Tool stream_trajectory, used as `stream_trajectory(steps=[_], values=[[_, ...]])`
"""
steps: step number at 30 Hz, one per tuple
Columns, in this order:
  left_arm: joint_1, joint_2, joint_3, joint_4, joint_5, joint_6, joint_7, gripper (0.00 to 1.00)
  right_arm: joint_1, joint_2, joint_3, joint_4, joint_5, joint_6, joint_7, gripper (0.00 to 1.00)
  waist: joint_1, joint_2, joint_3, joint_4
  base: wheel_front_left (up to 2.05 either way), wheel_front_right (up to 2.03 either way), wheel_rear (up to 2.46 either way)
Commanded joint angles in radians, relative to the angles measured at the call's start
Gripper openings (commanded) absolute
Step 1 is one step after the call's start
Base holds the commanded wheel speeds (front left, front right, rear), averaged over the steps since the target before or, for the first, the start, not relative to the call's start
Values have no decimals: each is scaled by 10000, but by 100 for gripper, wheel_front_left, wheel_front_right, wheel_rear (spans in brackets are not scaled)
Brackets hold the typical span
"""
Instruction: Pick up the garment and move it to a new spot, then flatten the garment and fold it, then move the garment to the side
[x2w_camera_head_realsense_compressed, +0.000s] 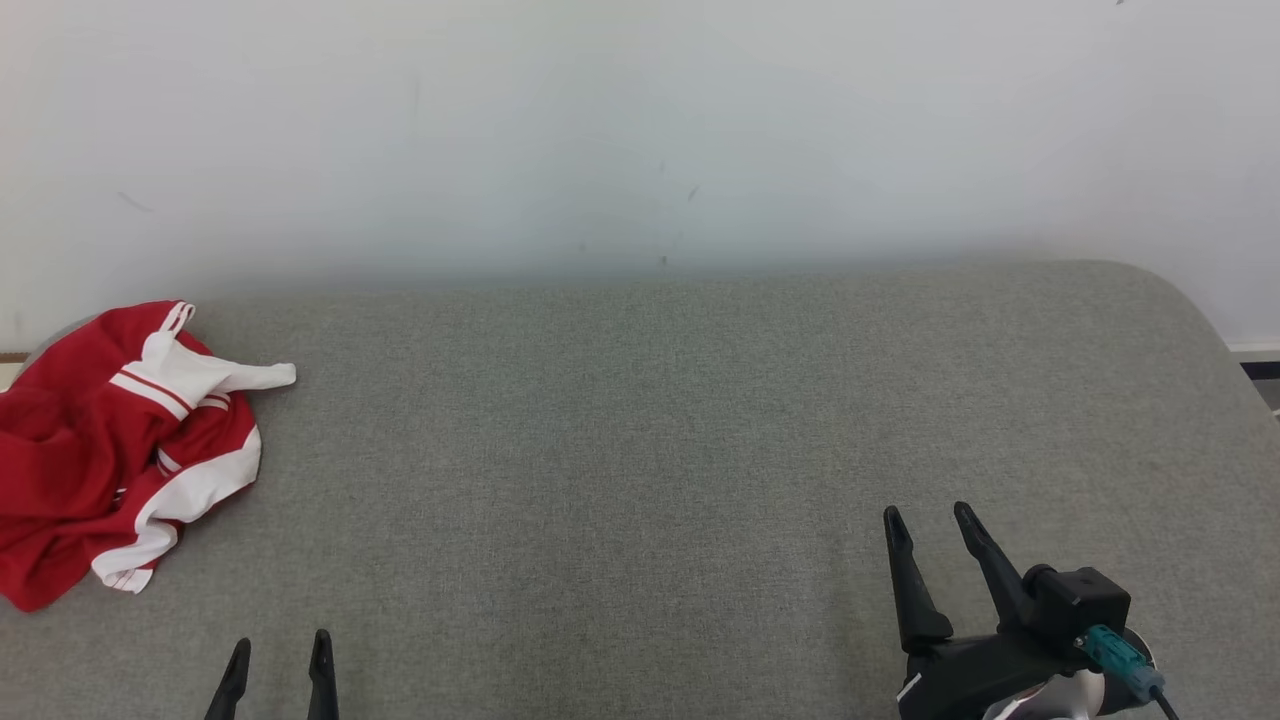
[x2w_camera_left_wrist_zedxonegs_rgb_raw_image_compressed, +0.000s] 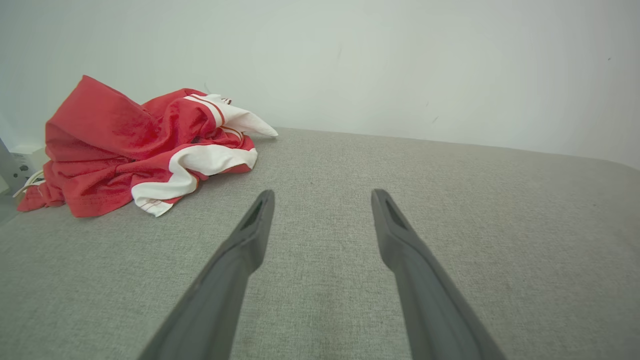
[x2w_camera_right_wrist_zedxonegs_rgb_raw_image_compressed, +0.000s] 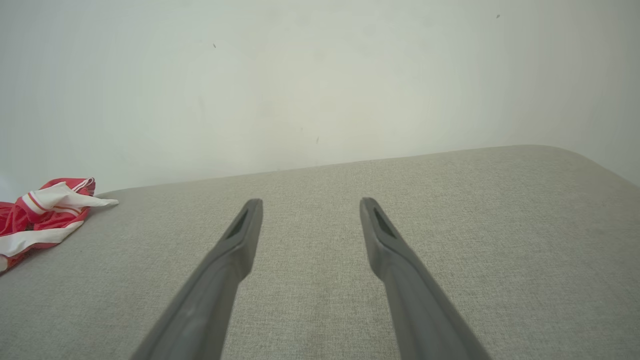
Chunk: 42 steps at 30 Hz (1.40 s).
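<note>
nothing of the task looks done yet: the red and white garment (x2w_camera_head_realsense_compressed: 110, 440) lies crumpled at the grey table's (x2w_camera_head_realsense_compressed: 640, 420) far left corner. the left gripper (x2w_camera_head_realsense_compressed: 282, 640) and right gripper (x2w_camera_head_realsense_compressed: 926, 510) hover over the table's near edge, spread and empty. pickup, flattening, folding and setting aside all remain.

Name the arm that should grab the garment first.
Left. The left gripper, open, sits near the crumpled garment at the left end of the grey surface; the right gripper, also open, is far over on the right side.
</note>
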Motion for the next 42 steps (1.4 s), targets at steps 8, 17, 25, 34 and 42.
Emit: stream_trajectory(steps=[8,17,25,34,42], values=[[225,158,100,-209,786,213,-123,100,-19,-43,170,-10,-709,6,-354,100,0,0,-21,-59,0,0,0],[315,216,216,-356,1302,387,-210,100,83,14,178,27,-1007,7,-501,100,0,0,-77,-83,0,0,0],[472,250,382,-476,1713,544,-265,100,246,44,143,-132,-1262,7,-343,100,0,0,-131,-79,0,0,0],[482,286,386,-508,1410,509,-139,100,300,92,20,-282,-1106,7,25,100,0,0,-119,-92,0,0,0],[567,344,378,-628,1321,548,6,100,381,116,-54,-399,-1096,7,186,100,0,0,-121,-88,0,0,0]])
